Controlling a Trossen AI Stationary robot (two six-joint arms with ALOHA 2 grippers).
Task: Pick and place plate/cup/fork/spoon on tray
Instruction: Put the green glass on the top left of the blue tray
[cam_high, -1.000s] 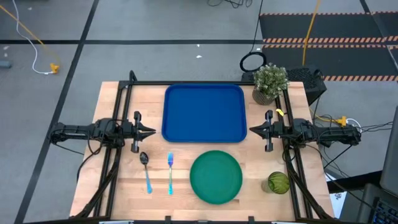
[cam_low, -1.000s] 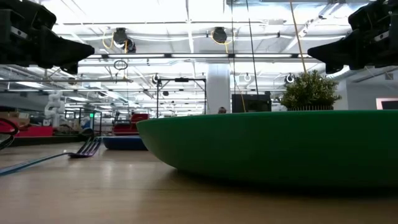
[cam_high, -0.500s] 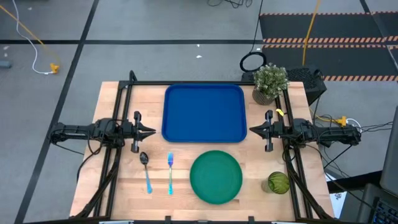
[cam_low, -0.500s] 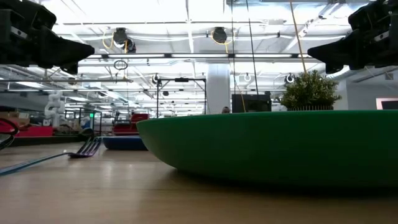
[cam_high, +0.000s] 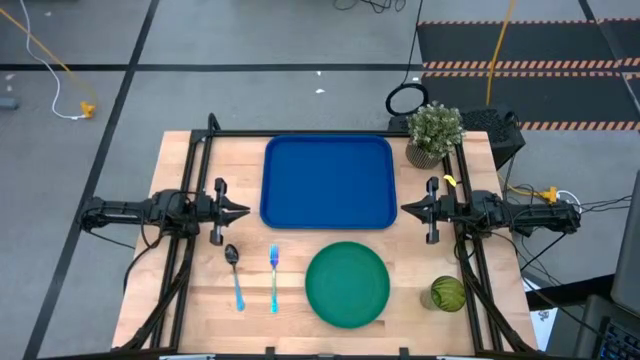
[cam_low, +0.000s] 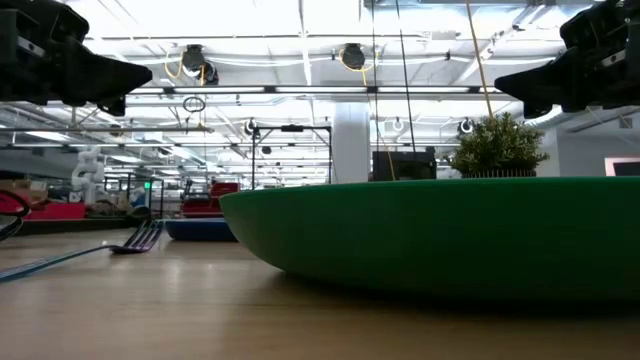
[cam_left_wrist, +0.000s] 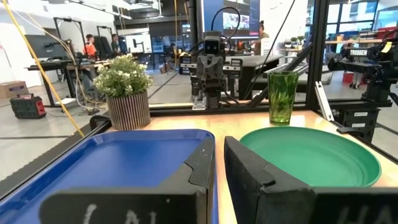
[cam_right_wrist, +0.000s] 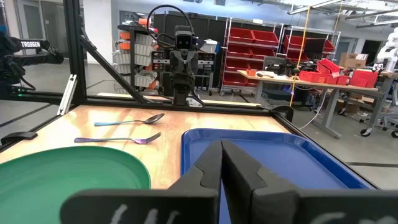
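Note:
The blue tray (cam_high: 328, 183) lies at the table's far middle. The green plate (cam_high: 347, 284) sits flat near the front edge. The fork (cam_high: 273, 275) and the spoon (cam_high: 234, 270) lie flat to the plate's left. The green cup (cam_high: 447, 293) stands upright to its right. My left gripper (cam_high: 245, 211) hovers shut beside the tray's left edge, pointing right. My right gripper (cam_high: 405, 210) hovers shut beside the tray's right edge, pointing left. Both are empty and above the table. The left wrist view shows the tray (cam_left_wrist: 124, 162), plate (cam_left_wrist: 311, 155) and cup (cam_left_wrist: 283, 96). The right wrist view shows the spoon (cam_right_wrist: 134, 120) and fork (cam_right_wrist: 124, 139).
A potted plant (cam_high: 434, 130) stands at the table's far right corner, behind my right arm. A black frame (cam_high: 300, 133) runs along the table's far edge and down both sides. Bare wood lies between the tray and the plate.

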